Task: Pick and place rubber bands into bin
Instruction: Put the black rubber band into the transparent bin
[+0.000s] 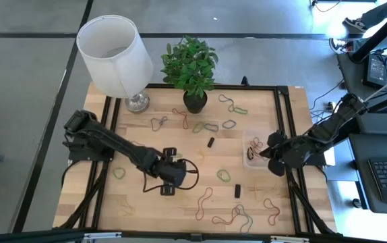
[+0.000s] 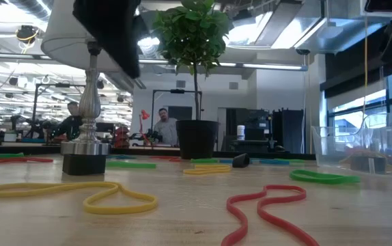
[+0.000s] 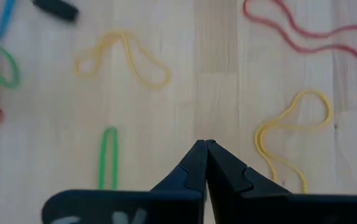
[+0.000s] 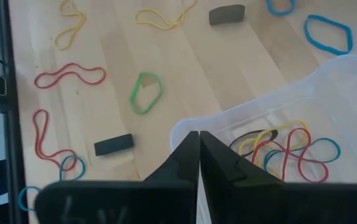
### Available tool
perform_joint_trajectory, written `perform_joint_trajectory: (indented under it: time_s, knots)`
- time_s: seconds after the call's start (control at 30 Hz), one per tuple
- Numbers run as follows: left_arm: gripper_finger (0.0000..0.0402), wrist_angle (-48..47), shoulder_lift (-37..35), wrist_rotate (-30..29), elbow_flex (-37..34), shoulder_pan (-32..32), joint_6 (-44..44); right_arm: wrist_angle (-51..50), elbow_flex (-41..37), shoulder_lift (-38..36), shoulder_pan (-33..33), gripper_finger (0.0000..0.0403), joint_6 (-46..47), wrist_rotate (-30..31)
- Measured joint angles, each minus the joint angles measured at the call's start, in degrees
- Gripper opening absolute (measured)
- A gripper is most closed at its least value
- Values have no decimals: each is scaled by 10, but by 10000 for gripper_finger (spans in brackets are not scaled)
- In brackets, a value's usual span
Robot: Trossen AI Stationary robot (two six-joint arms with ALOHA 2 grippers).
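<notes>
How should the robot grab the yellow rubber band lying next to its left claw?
Come straight down from above, since the yellow rubber band lies flat on the table. Pinch its long thin strand near the left gripper; it looks easier to straddle there than the wide loop end.

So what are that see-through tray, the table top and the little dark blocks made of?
The bin looks like clear, glossy plastic: the rubber bands inside show through its wall. The table looks like pale wood with a smooth finish, with visible grain and plank seams. The black block is matte and solid; rubber or plastic, hard to say.
</notes>
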Motion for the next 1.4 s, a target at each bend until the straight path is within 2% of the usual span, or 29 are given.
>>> perform_joint_trajectory:
  time_s: [0.3, 0.43, 0.57, 0.73, 0.93, 1.2, 1.4]
  knots:
    - [85, -52, 71, 77, 0, 15, -39, -1, 0, -3, 3, 16, 0, 1]
    - [114, -64, 103, 78, 0, 15, -51, -1, 0, -3, 3, 16, 0, 0]
    - [122, -69, 126, 71, 0, 15, -54, -1, 0, -3, 3, 16, 0, 0]
    - [100, -73, 146, 91, -8, 16, -50, 3, 0, -3, 3, 17, 2, 0]
    - [12, -46, 144, 98, -8, 16, -45, 12, 0, -3, 3, 17, 2, 11]
    - [4, -41, 64, -10, 29, 19, -44, 99, 0, 12, 2, 17, -15, 108]
    - [4, 24, -41, -90, 32, 40, -10, 194, 0, 66, -13, 34, -87, 122]
